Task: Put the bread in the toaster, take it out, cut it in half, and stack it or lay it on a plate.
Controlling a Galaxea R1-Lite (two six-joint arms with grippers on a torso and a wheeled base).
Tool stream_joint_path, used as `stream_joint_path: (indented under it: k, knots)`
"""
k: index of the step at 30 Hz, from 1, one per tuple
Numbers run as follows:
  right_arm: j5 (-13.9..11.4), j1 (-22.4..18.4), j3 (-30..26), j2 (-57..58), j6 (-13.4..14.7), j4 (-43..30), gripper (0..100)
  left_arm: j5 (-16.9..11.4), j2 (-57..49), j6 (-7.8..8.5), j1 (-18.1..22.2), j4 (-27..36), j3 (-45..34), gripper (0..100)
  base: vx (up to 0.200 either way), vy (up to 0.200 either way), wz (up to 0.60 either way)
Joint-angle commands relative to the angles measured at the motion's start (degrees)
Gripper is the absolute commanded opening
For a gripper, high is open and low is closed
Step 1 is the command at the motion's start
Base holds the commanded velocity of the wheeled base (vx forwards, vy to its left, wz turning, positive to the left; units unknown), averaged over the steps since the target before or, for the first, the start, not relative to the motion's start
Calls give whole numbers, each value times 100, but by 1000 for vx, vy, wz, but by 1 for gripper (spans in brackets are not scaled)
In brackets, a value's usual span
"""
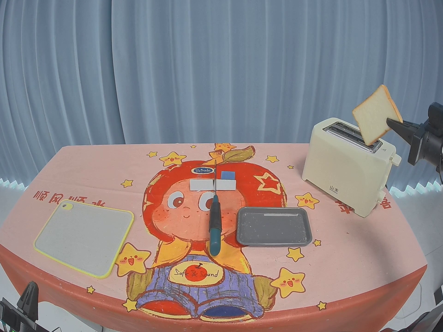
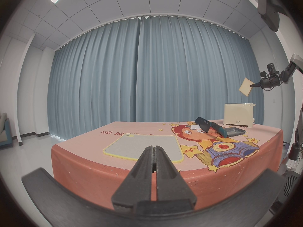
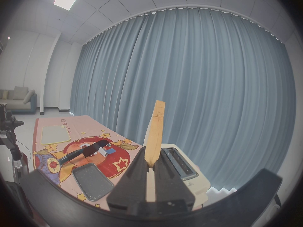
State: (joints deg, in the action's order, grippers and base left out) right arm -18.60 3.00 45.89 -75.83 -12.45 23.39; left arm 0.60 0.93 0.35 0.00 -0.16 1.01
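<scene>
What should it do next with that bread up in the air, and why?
Probably straighten the slice and lower it into a slot. The right claw holds the bread tilted in the air above the toaster, whose slots look empty.

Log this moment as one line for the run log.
right end effector: shut on bread, above toaster | left end effector: shut, empty | knife, plate, cutting board: on table

Staged lab room: full-wall curtain (image 2: pixel 142 73), panel ceiling (image 2: pixel 164 0), sofa (image 3: pixel 17 101) by wall.
</scene>
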Motion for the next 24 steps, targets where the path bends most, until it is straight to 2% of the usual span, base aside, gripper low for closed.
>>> stream_joint_path:
  k: [1, 8, 10, 22, 24]
  knots:
    - [-47, -19, 263, -354, -109, 7, 0, 2, -93, 0, 0, -2, -101, 0, 0, 0, 0]
    - [-152, -168, 685, -732, -346, -45, 0, 2, -93, 0, 0, -2, -101, 0, 0, 0, 0]
    - [-346, -265, 817, -899, -452, -45, 0, 2, -93, 0, 0, -2, -101, 0, 0, 0, 0]
    - [-627, -599, 1256, -1400, -592, -63, 0, 2, -93, 0, 0, -2, -101, 0, 0, 0, 0]
    - [-864, -704, 1300, -1523, -636, -63, 0, 2, -93, 0, 0, -2, -101, 0, 0, 0, 0]
